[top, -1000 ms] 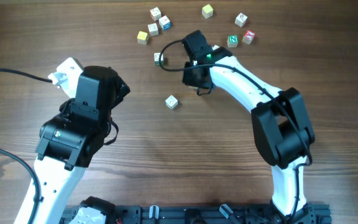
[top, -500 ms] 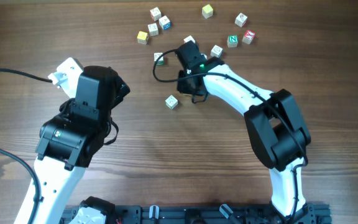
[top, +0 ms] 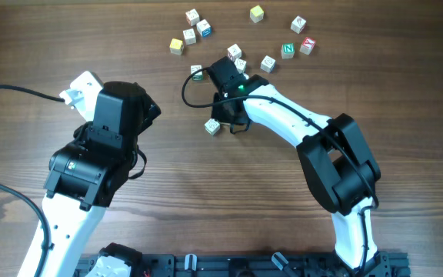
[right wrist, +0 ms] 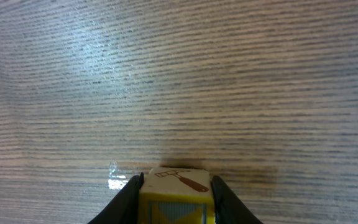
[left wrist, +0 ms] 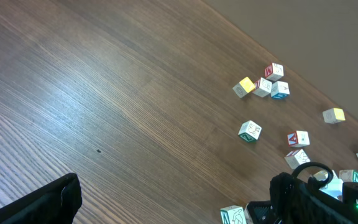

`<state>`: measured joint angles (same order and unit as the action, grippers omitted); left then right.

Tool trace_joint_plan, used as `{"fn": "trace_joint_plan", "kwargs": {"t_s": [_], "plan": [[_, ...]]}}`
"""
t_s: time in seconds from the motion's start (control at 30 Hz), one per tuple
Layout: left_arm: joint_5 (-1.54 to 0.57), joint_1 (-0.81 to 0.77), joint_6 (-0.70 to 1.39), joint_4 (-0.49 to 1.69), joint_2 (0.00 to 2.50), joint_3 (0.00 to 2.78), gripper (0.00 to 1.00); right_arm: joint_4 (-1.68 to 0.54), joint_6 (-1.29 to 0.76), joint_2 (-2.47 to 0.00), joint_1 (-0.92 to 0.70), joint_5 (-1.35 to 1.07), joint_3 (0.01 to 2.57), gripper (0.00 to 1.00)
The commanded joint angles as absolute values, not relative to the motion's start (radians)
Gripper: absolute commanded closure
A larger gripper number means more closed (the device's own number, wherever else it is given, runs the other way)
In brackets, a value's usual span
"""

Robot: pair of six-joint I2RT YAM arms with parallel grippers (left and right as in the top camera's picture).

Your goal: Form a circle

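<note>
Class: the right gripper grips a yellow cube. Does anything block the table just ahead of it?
Nothing visible does. In the right wrist view the yellow cube sits in the right gripper with only bare wooden table ahead. Overhead, a white cube lies close beside the gripper.

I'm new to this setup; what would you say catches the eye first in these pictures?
The right gripper stands out at once, shut on a yellow cube at the bottom centre of its wrist view, with bare wood grain ahead. From overhead, small letter cubes lie scattered along the far side of the table, and the bulky left arm fills the left side.
</note>
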<state>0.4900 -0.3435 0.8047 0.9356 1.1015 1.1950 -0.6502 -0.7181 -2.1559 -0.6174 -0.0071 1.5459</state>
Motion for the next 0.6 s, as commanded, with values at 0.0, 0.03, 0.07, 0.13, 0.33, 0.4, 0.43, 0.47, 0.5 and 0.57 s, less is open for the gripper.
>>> {"fn": "trace_joint_plan", "kwargs": {"t_s": [0.0,0.03,0.07,0.13,0.33,0.4,0.43,0.47,0.5,0.57], "plan": [[0.507,-0.335,0.789,0.933,1.103,1.206,0.00,-0.687,-0.733,-2.177,-0.625,-0.006,1.518,0.73],[0.507,-0.335,0.789,0.933,1.103,1.206,0.00,-0.693,-0.733,-2.177,-0.625,-0.001,1.518,0.73],[0.507,-0.335,0.789,0.933,1.103,1.206,0.00,-0.693,-0.733,-2.177,-0.625,-0.001,1.518,0.70],[0.507,-0.335,0.789,0.933,1.103,1.206,0.00,-0.693,-0.733,-2.177,-0.625,-0.001,1.518,0.66],[0.507,-0.335,0.789,0.933,1.103,1.206,0.00,-0.681,-0.733,-2.177,-0.625,0.003,1.518,0.53],[0.507,-0.335,0.789,0.933,1.103,1.206,0.00,-0.673,-0.733,-2.177,-0.625,0.003,1.518,0.51],[0.507,-0.335,0.789,0.933,1.103,1.206,0.00,-0.667,-0.733,-2.177,-0.625,0.003,1.518,0.51],[0.507,-0.335,0.789,0.933,1.103,1.206,0.00,-0.662,-0.733,-2.177,-0.625,0.003,1.518,0.51],[0.507,-0.335,0.789,0.933,1.103,1.206,0.00,-0.659,-0.733,-2.177,-0.625,0.003,1.518,0.51],[0.507,-0.335,0.789,0.933,1.103,1.206,0.00,-0.653,-0.734,-2.177,-0.625,0.008,1.518,0.51]]}}
